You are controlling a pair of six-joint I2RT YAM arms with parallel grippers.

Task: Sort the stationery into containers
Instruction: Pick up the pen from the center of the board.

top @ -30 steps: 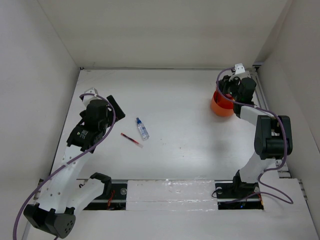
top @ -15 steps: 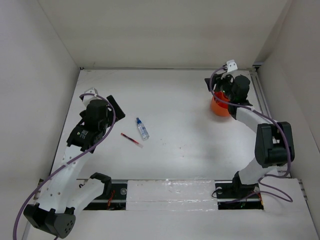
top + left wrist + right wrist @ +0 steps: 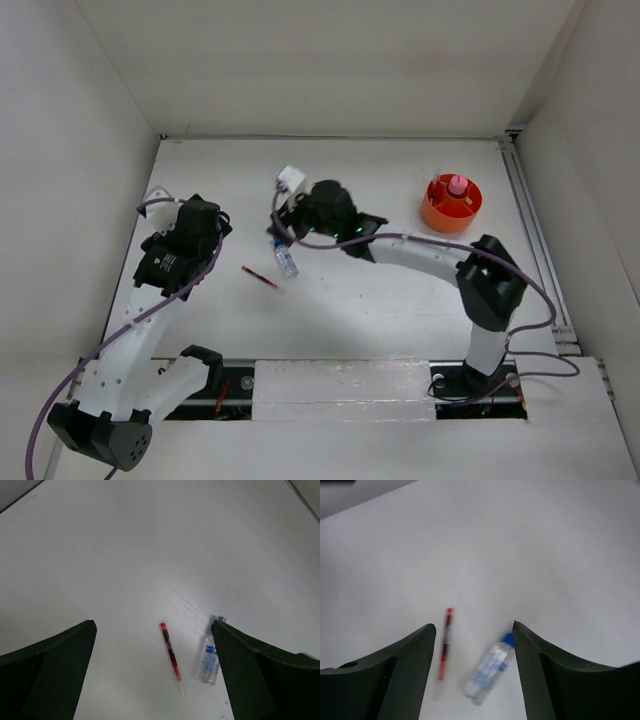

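A clear blue-capped bottle [image 3: 286, 258] and a thin red pen [image 3: 262, 278] lie side by side on the white table, left of centre. My right gripper [image 3: 298, 236] swings fast, open and empty, well above the table near the bottle. In the right wrist view the bottle [image 3: 489, 670] and the pen [image 3: 443, 647] both lie between the spread fingers [image 3: 395, 675]. My left gripper [image 3: 207, 228] is open and empty, left of the pen. Its view shows the pen [image 3: 170, 652] and the bottle [image 3: 207, 660]. The orange tub [image 3: 440, 212] stands far right with a pink-capped cylinder [image 3: 457, 185] upright in it.
White walls enclose the table on the left, back and right. A metal rail [image 3: 535, 250] runs along the right edge. The right arm's forearm [image 3: 420, 252] stretches across the middle of the table, from its elbow [image 3: 490, 275] to the bottle.
The right arm swung from over the orange tub leftward across the table to near the bottle. The tub is now uncovered, with the cylinder in it. The left gripper turned and drew back slightly.
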